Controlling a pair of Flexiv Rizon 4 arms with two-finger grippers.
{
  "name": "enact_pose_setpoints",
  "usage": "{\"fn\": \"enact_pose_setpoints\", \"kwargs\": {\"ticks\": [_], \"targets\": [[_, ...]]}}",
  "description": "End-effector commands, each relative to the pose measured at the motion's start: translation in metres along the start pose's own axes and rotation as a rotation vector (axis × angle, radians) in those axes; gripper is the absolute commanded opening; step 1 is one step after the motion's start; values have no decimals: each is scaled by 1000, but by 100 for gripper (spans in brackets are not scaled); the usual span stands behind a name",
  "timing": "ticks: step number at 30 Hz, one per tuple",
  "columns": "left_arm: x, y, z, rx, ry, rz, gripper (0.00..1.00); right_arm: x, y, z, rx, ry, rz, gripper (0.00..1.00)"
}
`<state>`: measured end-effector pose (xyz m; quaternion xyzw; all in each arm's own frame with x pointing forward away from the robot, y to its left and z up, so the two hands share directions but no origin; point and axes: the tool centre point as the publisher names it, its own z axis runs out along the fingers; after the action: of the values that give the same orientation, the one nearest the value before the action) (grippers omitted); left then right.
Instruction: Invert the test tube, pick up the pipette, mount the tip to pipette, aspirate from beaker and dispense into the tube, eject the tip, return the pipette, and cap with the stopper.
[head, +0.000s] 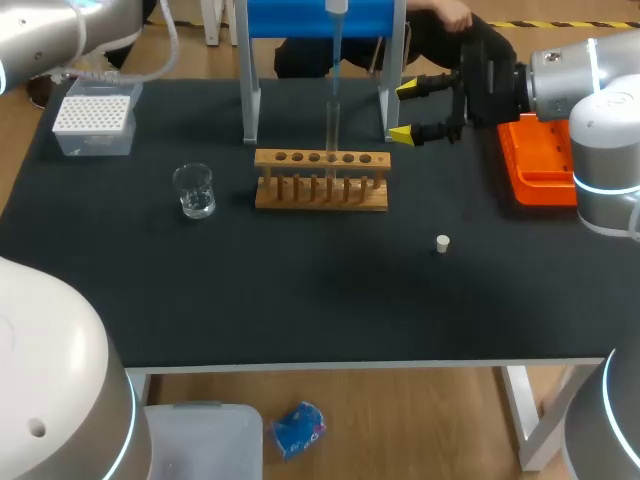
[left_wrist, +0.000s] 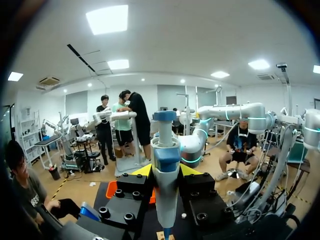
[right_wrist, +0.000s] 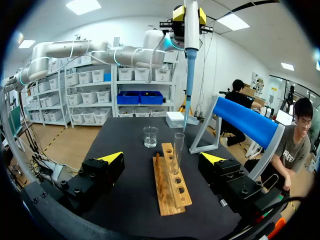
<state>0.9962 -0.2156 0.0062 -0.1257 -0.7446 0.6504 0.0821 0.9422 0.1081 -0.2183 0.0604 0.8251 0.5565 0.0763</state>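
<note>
Well left of the wooden rack (head: 320, 198) sits a white tip box (head: 93, 120), and nearer it a beaker (head: 194, 190). A test tube (head: 333, 125) stands upright in the rack. The pipette (head: 335, 50) hangs over the tube, clamped in the left gripper (left_wrist: 165, 170), with a blue frame (head: 300, 15) close behind. Right of the rack lies the stopper (head: 442, 243). The right gripper (head: 425, 108) is spread wide and empty beside an orange tray (head: 535, 190).

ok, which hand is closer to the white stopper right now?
Right. The right hand is open beside the rack, beyond the stopper; the left hand holds the pipette high over the rack.
</note>
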Motion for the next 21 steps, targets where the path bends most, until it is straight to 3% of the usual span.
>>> {"fn": "enact_pose_setpoints", "kwargs": {"ticks": [1,21], "targets": [[-1,3,1,5,9,0,0,0,0,0,-1,0,0,100],[8,12,-4,11,-11,-26,0,0,0,0,-1,0,0,100]]}}
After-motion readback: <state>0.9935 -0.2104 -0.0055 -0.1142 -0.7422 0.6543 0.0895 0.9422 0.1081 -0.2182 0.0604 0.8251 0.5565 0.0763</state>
